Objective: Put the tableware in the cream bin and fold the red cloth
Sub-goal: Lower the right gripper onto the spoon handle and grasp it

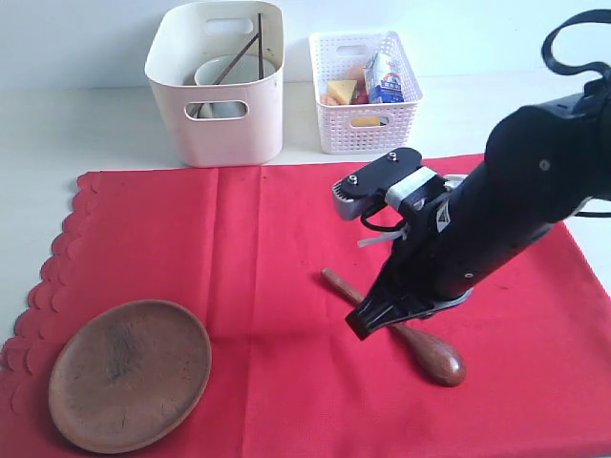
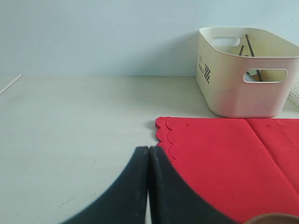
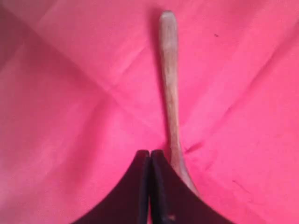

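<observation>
The red cloth (image 1: 267, 267) lies spread flat on the table, scalloped edge to the left. On it rest the round wooden plate (image 1: 129, 374) at the front left and the dark wooden spoon (image 1: 434, 355) at the right. My right gripper (image 1: 358, 329) is shut and empty, its tips low over the cloth right beside the spoon's handle (image 3: 169, 70). The cream bin (image 1: 215, 129) at the back holds a white bowl (image 1: 224, 72) and chopsticks (image 1: 250, 52). My left gripper (image 2: 148, 149) is shut and empty, over bare table by the cloth's scalloped edge (image 2: 163, 135).
A white lattice basket (image 1: 368, 124) with food pieces and a small carton (image 1: 385, 78) stands right of the cream bin. The right arm's black body (image 1: 516, 200) hangs over the cloth's right half. Pale table surface (image 2: 70, 121) stretches left of the cloth.
</observation>
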Controlling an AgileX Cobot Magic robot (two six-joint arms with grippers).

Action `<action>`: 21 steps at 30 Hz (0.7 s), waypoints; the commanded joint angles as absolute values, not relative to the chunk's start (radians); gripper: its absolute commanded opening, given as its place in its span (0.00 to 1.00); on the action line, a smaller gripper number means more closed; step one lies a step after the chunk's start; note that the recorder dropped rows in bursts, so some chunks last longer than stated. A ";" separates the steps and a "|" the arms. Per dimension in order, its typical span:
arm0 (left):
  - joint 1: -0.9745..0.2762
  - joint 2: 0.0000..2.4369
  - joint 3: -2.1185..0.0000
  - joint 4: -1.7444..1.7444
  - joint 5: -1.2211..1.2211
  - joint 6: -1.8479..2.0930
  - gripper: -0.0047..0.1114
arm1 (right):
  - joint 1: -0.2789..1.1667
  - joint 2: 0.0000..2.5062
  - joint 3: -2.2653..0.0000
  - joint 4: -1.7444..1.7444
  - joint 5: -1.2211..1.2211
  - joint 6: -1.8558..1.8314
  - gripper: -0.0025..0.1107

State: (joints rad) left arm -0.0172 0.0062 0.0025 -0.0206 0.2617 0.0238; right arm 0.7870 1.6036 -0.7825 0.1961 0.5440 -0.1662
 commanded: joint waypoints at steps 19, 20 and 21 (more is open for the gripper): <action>-0.022 0.000 0.000 -0.020 0.256 0.022 0.06 | 0.790 1.744 -0.776 -0.007 0.456 0.078 0.38; -0.022 0.000 0.000 -0.020 0.256 0.022 0.06 | 0.790 1.744 -0.776 -0.007 0.456 0.078 0.38; -0.022 0.000 0.000 -0.020 0.256 0.022 0.06 | 0.790 1.744 -0.776 -0.007 0.456 0.078 0.38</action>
State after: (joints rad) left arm -0.0172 0.0062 0.0025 -0.0206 0.2617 0.0238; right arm 0.7870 1.7423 -0.7825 0.0000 0.4697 0.0780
